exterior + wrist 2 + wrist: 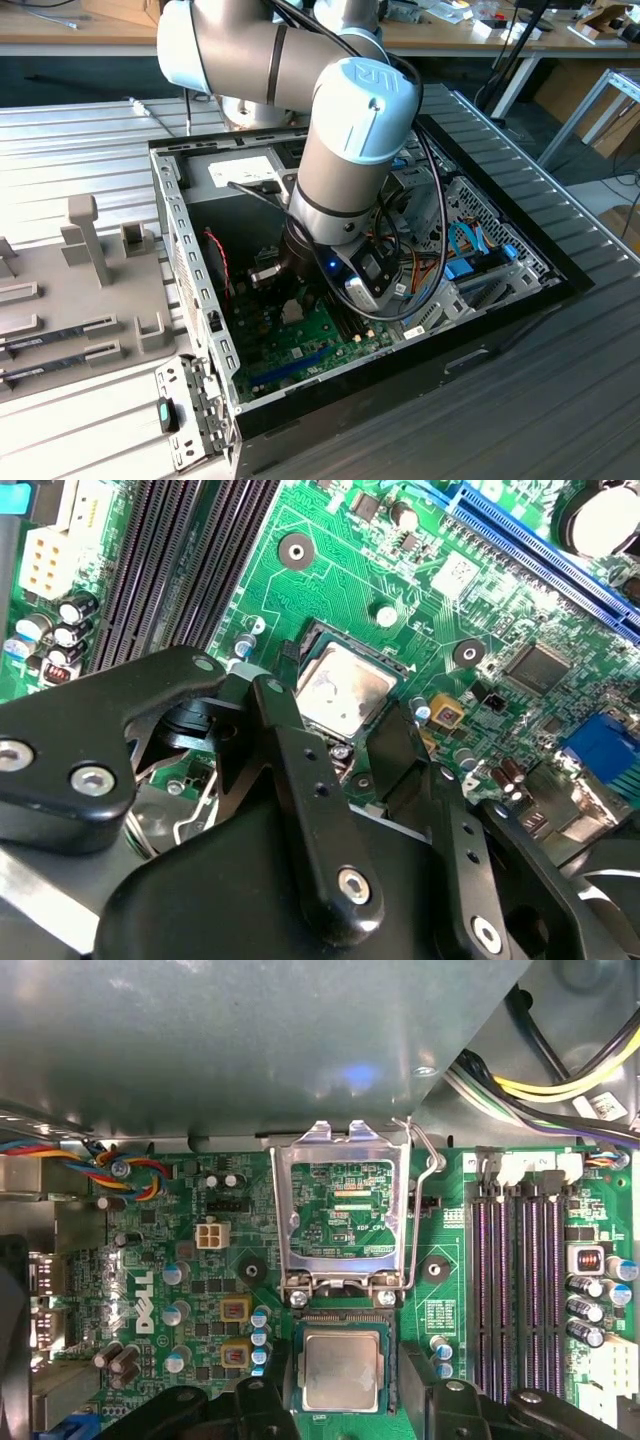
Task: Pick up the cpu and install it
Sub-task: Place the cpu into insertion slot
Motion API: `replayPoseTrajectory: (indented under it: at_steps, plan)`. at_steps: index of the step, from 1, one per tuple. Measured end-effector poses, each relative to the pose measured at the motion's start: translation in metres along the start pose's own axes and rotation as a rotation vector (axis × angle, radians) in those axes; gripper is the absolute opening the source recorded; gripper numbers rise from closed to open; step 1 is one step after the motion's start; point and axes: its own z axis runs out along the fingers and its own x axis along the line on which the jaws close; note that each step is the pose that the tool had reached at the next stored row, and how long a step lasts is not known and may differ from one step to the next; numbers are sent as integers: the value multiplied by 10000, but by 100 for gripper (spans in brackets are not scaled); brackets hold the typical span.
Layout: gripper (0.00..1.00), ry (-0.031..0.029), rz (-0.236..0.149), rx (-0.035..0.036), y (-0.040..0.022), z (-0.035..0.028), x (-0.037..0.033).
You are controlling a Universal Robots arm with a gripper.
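Down inside an open computer case [480, 320] lying on a ribbed metal counter [70, 130] in the exterior view, with the arm [350, 130] bent over the green motherboard [300, 345]. To the exterior view's left of the case, a grey fixture tray [90, 290] with upright posts. In both wrist views, low over the board with the claw [343, 1388] [335, 708] straddling the cpu [343, 1365] [345, 685]. Lying flat in its socket, silver top up, squarely between the two black fingers [262, 1405] [300, 770]. Spread a little wider than the chip, with a thin strip of socket showing on either side in the first wrist view; hard to tell whether either fingertip touches the socket's edge. Just beyond the cpu, the socket's metal load plate [343, 1195] standing open, its wire lever [425, 1160] raised beside it. Beside the socket, four long dark memory slots [520, 1280] [190, 560]. In the second wrist view, also a long blue slot [540, 550], well apart from the chip.
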Motion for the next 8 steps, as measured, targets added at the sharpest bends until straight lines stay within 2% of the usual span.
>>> replayPoseTrajectory:
  at_steps: [8]
  plan:
    - [55,3,-18,25,-9,2,-22]
